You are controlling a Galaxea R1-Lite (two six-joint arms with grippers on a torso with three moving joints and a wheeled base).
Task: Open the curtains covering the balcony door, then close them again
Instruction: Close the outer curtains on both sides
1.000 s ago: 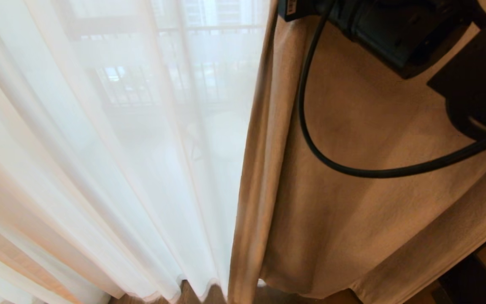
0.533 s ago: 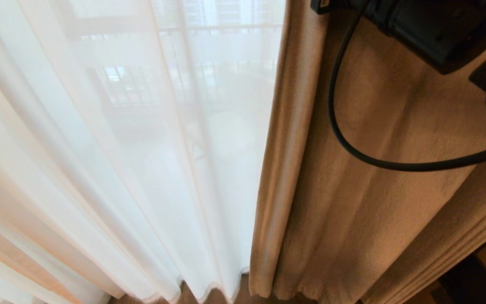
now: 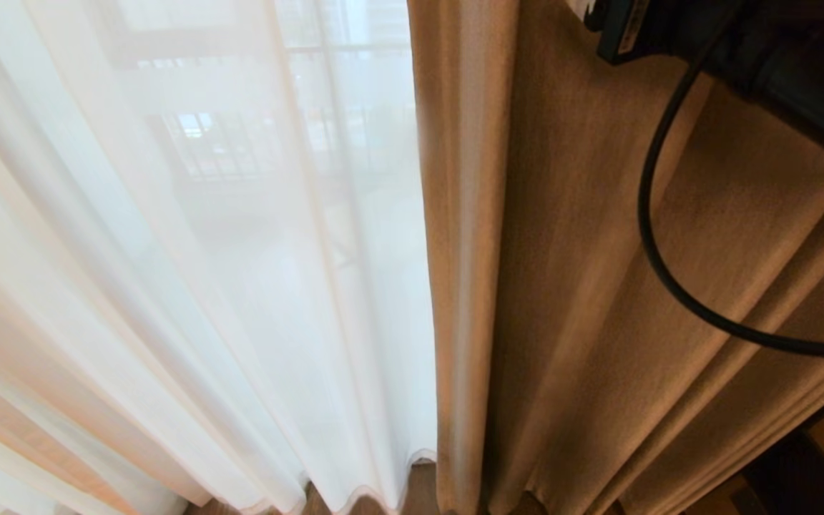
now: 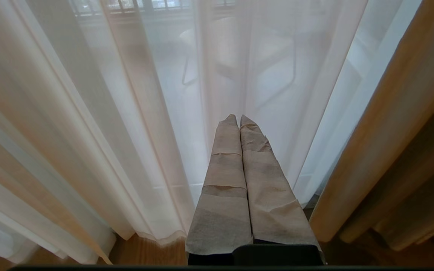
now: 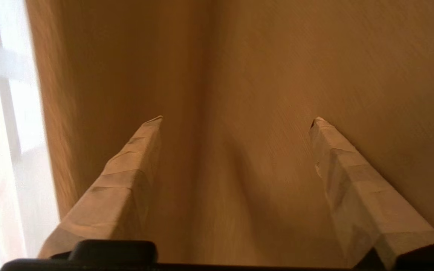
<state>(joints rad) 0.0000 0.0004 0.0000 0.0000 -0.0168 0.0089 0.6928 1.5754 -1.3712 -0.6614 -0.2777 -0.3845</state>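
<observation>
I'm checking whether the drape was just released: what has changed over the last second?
The right gripper has opened and now holds nothing; its arm has drawn off toward the head view's upper right. The beige curtain, before pulled taut and slanted, has swung back to hang straight in pleats. The sheer white layer and the shut left gripper in front of it stayed as they were.

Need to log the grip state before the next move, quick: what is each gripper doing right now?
Left gripper: closed, holding nothing, in front of the sheer curtain.
Right gripper: open, holding nothing, facing the beige curtain.
</observation>
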